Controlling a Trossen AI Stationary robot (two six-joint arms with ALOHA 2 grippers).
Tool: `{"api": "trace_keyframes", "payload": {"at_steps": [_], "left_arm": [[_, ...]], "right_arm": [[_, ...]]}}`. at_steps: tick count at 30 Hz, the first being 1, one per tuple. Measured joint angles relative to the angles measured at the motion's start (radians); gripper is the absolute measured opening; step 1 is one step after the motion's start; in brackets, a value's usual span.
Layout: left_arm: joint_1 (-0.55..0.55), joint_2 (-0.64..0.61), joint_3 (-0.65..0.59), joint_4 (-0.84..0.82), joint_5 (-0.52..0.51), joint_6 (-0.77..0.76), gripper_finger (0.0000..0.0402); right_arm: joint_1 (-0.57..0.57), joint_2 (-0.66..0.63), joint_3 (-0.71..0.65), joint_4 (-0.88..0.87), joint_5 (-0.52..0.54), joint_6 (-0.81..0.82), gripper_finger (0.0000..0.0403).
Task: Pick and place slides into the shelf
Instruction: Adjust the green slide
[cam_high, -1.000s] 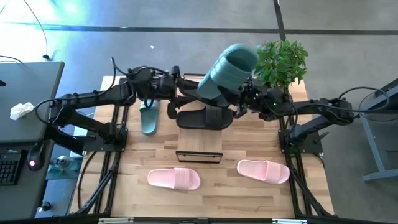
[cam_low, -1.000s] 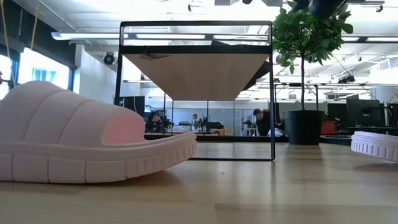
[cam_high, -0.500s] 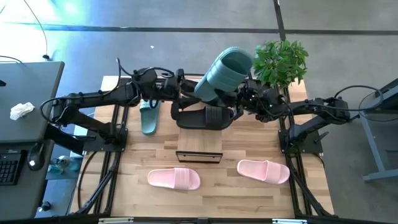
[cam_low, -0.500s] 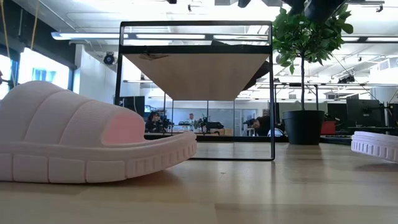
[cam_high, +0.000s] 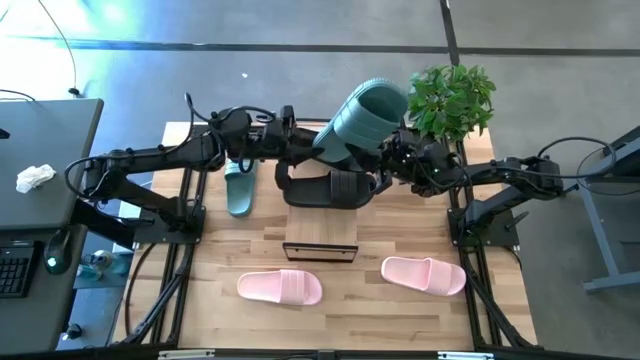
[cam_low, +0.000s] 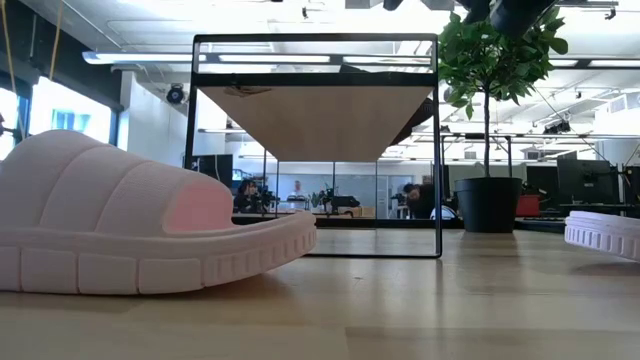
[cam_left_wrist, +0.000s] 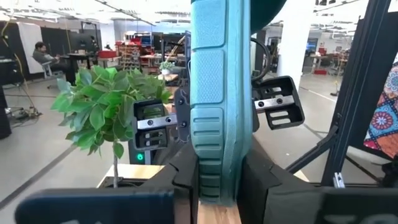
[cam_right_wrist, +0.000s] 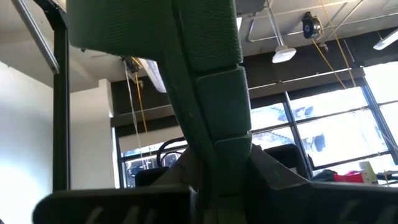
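Overhead, both grippers met at a green slide (cam_high: 362, 120) held upright above the shelf (cam_high: 320, 225). Left gripper (cam_left_wrist: 219, 186) and right gripper (cam_right_wrist: 217, 180) each clamped its sole edge. A black slide sat below; pink slides (cam_high: 280, 287) lay at 6 o'clock.

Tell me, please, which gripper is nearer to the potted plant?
Right. The right gripper grips the raised green slide just beside the potted plant; the left gripper grips that slide's opposite side, farther from the plant.
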Motion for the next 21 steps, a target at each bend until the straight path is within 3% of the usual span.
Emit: {"api": "trace_keyframes", "payload": {"at_steps": [6, 12, 17, 21], "left_arm": [[0.0, -0.028, 0.0, -0.043, -0.001, 0.004, 0.0053], [0.002, -0.165, -0.001, -0.22, -0.031, 0.083, 0.0053], [0.0, -0.318, 0.0, -0.452, -0.144, 0.123, 0.0053], [0.001, -0.415, 0.0, -0.71, -0.32, 0.126, 0.0053]], "right_arm": [[0.001, -0.002, 0.0, -0.016, -0.007, 0.004, 0.0097], [0.001, -0.06, 0.0, -0.152, -0.004, 0.023, 0.0152], [0.0, -0.152, 0.0, -0.396, -0.003, 0.025, 0.0162], [0.0, -0.221, 0.0, -0.606, -0.003, 0.044, 0.0157]]}}
